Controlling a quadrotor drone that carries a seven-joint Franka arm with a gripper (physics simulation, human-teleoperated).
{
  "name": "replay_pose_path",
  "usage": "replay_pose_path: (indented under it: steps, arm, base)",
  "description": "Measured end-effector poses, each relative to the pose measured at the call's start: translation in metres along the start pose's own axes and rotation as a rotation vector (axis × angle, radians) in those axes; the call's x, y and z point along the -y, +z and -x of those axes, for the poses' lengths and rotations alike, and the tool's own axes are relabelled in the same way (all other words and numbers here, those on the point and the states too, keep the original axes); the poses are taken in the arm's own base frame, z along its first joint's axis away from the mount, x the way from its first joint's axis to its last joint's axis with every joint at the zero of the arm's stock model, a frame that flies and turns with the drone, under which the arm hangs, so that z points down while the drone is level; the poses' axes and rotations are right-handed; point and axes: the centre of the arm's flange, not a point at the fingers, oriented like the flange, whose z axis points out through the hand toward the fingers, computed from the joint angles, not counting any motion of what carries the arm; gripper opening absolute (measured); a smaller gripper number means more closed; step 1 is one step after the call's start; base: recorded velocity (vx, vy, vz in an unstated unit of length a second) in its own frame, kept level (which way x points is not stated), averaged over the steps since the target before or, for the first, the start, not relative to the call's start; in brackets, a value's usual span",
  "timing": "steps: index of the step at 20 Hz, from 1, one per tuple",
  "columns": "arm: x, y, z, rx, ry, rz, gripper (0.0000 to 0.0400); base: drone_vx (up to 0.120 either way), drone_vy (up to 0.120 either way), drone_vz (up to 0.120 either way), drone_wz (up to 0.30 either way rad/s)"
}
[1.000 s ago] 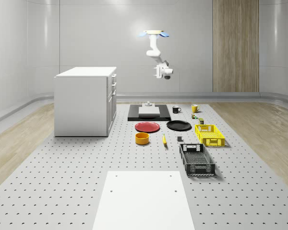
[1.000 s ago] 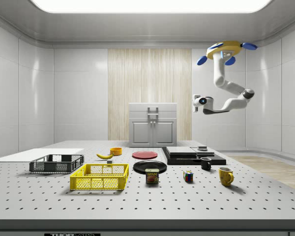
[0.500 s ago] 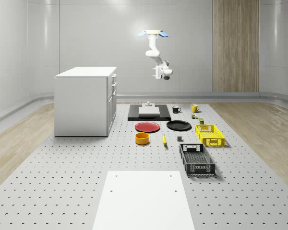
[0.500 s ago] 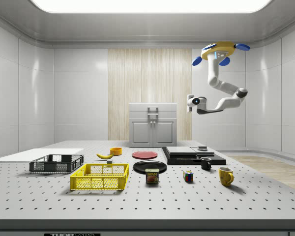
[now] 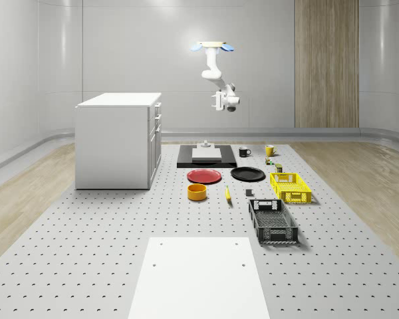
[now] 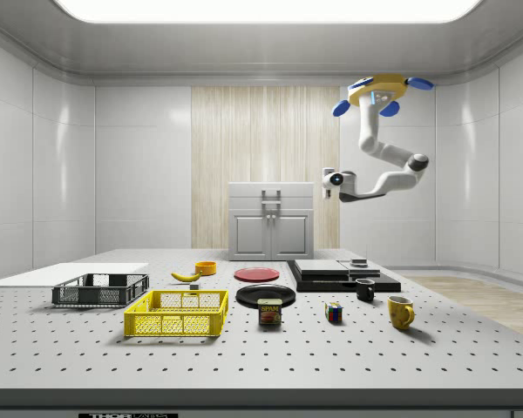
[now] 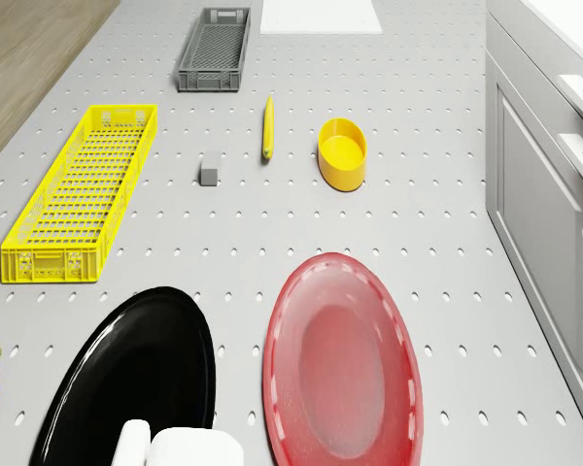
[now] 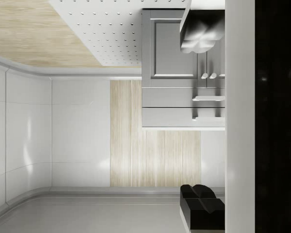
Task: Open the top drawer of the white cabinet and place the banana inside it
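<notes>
Now drone [image 6: 376, 90] nearer white cabinet [image 6: 271, 222], hovering.

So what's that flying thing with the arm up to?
It's a drone with a robot arm, hovering high above the table, over the black platform. Its gripper holds nothing and points toward the white cabinet, whose drawers are all closed. The banana it is meant to put in the top drawer lies untouched on the table beside the yellow bowl.
</notes>
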Motion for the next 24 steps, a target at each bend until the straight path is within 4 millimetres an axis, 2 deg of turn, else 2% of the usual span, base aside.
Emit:
replay_pose_path:
  steps: [3, 24]
  arm:
    - [0.0, 0.0, 0.0, 0.0, 0.0, 0.0, 0.04]
    - [0.0, 0.0, -0.0001, 0.0, 0.0, 0.0, 0.04]
  base:
    - [0.12, -0.027, 0.0, 0.0]
    - [0.12, -0.12, 0.0, 0.0]
